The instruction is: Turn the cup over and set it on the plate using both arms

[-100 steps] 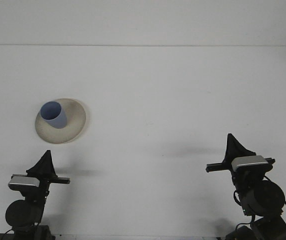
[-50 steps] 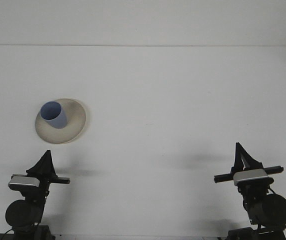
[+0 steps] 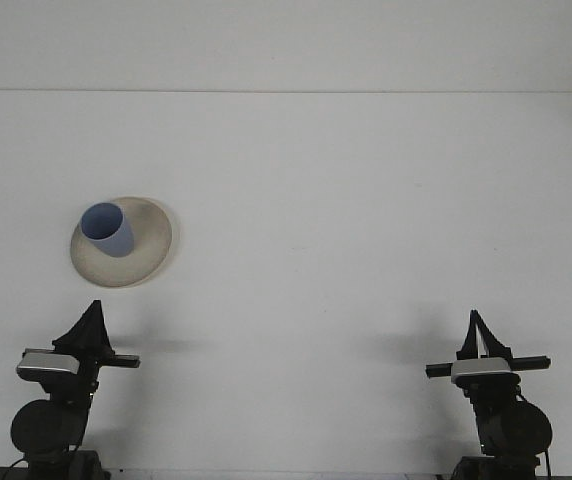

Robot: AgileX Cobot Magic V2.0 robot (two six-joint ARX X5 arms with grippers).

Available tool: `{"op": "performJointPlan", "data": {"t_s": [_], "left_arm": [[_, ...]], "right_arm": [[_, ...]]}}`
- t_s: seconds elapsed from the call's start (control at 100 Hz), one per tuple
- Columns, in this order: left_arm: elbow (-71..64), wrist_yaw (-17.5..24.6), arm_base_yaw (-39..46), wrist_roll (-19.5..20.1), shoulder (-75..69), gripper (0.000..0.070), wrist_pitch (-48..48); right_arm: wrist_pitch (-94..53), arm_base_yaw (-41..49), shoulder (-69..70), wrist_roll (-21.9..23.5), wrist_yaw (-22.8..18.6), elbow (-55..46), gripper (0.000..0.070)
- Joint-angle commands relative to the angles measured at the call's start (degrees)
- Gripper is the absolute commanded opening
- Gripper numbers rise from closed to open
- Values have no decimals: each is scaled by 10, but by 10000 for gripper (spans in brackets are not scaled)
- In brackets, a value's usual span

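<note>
A white table [image 3: 346, 200] fills nearly the whole frame, from the bottom edge up to a faint horizontal line in the upper part; above that line runs a plain white wall [image 3: 286, 40].

The two arms occupy the bottom corners. The left arm [image 3: 51, 425] sits in the lower left: a dark rounded joint housing with a grey camera block on top. Its left gripper [image 3: 90, 318] points up the frame, toward the far side of the table. The fingers meet in a single dark tip with no gap visible, so the jaws read as closed and hold nothing.

The right arm [image 3: 511, 430] sits in the lower right, with a matching housing, grey block and thin black crossbar. The right gripper [image 3: 480, 330] also points up the frame. A narrow pale slit shows between its two dark fingers, so the jaws stand slightly apart and hold nothing.

A beige plate [image 3: 146, 255] lies in the left half of the frame, at mid-height, above the left gripper and only a small gap away from it. It is far from the right gripper.

A blue cup [image 3: 108, 231] rests on the upper-left part of the plate. Its open mouth faces up and toward the upper left, and the body appears tilted.
</note>
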Motion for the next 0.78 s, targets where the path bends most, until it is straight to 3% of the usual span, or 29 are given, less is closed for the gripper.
{"op": "performJointPlan", "data": {"t_s": [0.0,0.77], "left_arm": [[-12,-3,0,-3,-1,14,7],[-11,-3,0,-3,-1,14,7]], "right_arm": [[13,-1,0,-1,-5,-3,0],[14,-1,0,2,-1,-3,0]]}}
